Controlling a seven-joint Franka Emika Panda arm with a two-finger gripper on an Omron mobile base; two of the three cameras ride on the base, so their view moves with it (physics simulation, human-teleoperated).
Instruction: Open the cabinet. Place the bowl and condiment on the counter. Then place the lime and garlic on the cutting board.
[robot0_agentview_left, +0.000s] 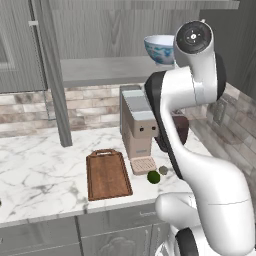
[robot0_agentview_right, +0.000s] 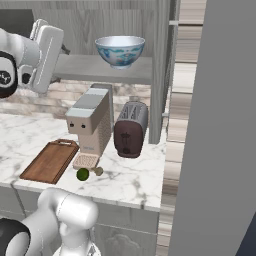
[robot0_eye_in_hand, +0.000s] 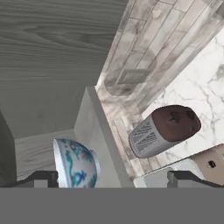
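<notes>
grey wood-grain cabinet (robot0_agentview_left: 100, 25), glossy glazed bowl (robot0_agentview_right: 120, 51), veined marble counter (robot0_agentview_left: 40, 165), dark wooden cutting board (robot0_agentview_left: 107, 175).

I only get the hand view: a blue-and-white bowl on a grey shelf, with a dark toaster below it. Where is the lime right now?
Observer: The small round dark green lime lies on the white marble counter, just in front of the beige coffee machine.
Operator: And the garlic?
Observer: The brownish-grey garlic bulb sits close beside the lime, also on the counter.
Operator: Where's the board?
Observer: The rectangular dark brown wooden cutting board lies left of the machine, with nothing on it and its loop handle toward the wall.
</notes>
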